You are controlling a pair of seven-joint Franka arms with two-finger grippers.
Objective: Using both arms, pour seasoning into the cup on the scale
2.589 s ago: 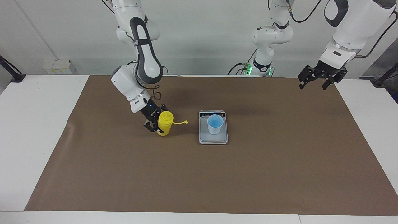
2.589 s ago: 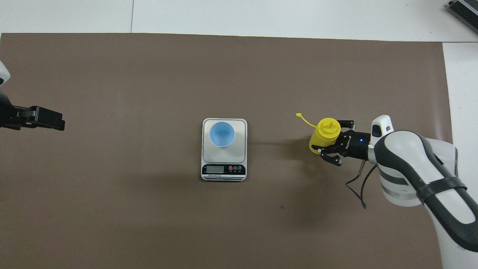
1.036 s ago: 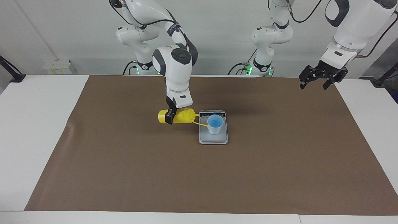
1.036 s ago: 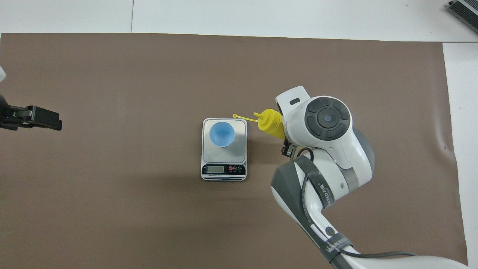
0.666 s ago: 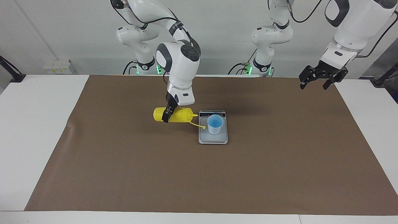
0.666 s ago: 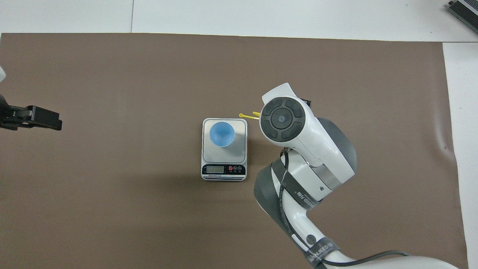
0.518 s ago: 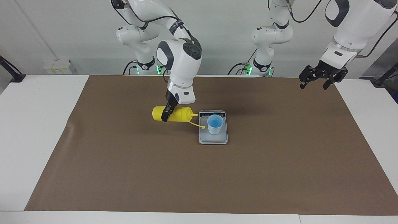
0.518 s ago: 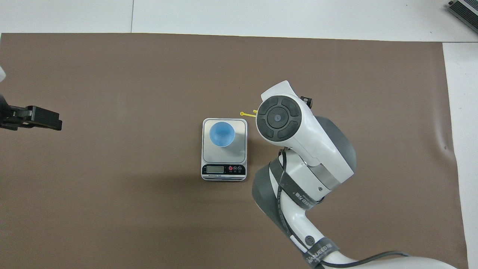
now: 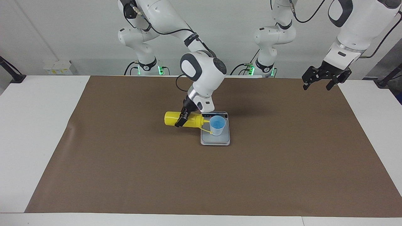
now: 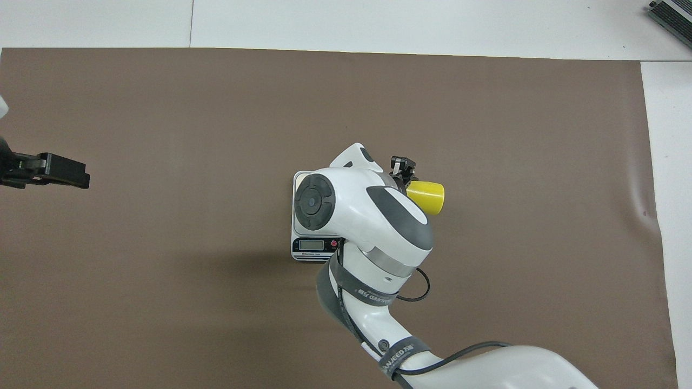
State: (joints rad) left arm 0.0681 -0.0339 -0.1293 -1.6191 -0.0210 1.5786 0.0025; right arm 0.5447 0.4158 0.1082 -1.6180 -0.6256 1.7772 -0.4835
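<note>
Right gripper (image 9: 182,118): clamping down on the seasoning bottle (image 9: 179,119) around the middle of its body, black fingers pressing its sides; hanging in the air over the brown mat just beside the scale, toward the right arm's end of the table
Seasoning bottle: lying nearly level in the grip, cone nozzle pointing at the cup and reaching its rim, base pointing away toward the right arm's end; whether anything is flowing from the nozzle, cannot tell
Cap strap (image 9: 206,130): thin, yellow, drooping from the nozzle end down over the scale plate beside the cup
Cup (image 9: 217,125): standing upright on the scale's weighing plate; small, tapered, no handle, light blue inside, paler outside; in the overhead view the right arm's wrist is hiding it
Scale (image 9: 215,140): lying flat on the mat near the table's middle; rectangular, silver-grey, smooth grey plate, dark display strip (image 10: 311,245) at the end nearer the robots
Left gripper (image 9: 325,77): waiting with fingers spread wide, holding nothing, over the mat at the left arm's end of the table, well apart from the scale
Mat (image 9: 125,175): brown, matte, paper-like sheet covering most of the white table (image 9: 28,131)
</note>
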